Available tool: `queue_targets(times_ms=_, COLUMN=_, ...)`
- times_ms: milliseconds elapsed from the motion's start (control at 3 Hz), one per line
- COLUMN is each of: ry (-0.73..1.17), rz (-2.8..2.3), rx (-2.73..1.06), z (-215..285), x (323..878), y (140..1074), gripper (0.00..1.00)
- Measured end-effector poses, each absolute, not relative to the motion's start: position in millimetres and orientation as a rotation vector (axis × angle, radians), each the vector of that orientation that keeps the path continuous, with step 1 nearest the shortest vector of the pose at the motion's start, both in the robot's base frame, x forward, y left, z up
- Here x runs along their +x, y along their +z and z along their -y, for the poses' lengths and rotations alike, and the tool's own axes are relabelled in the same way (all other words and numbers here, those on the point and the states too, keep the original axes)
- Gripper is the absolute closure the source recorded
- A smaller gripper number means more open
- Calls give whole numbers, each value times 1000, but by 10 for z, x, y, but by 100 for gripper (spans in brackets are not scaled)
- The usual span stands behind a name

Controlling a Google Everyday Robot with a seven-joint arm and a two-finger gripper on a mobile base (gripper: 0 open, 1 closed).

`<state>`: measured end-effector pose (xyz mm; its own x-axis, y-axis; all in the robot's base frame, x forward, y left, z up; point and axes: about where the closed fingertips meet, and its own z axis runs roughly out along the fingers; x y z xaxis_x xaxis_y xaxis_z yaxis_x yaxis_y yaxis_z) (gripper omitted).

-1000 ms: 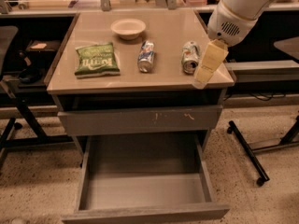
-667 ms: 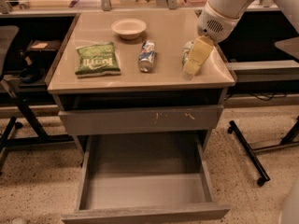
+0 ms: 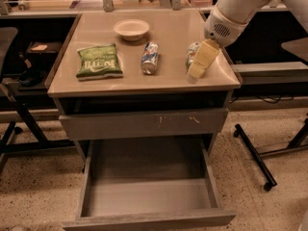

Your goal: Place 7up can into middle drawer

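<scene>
The 7up can point(image 3: 191, 55) lies on the tan tabletop point(image 3: 168, 32) near its right front corner, green and white, mostly covered by my gripper. My gripper point(image 3: 195, 70), cream-coloured under a white wrist, reaches down from the upper right and sits over the can's right side. Whether it touches the can does not show. The middle drawer point(image 3: 149, 219) is pulled out wide below the table, and its grey floor is bare.
A blue, white and silver can point(image 3: 150, 58) lies at the table's centre, a green snack bag point(image 3: 98, 61) to its left and a pale bowl point(image 3: 131, 29) behind. A closed scratched drawer front point(image 3: 144, 124) sits above the open drawer. A black frame leg point(image 3: 255, 153) stands on the right.
My gripper has moved left and away from the table's right front corner, onto the 7up can. The can and the drawer have not moved.
</scene>
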<state>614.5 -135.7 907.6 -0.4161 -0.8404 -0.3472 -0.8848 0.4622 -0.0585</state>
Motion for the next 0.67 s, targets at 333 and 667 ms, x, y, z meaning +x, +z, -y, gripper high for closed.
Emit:
queue_targets(times_ms=333, ry=166, rz=-2416, rx=-1359, z=1318, x=6371, y=9079, gripper=0)
queue_targets(times_ms=667, ry=119, rz=-2469, rx=-1233, z=1364, x=6640, y=9127, gripper=0)
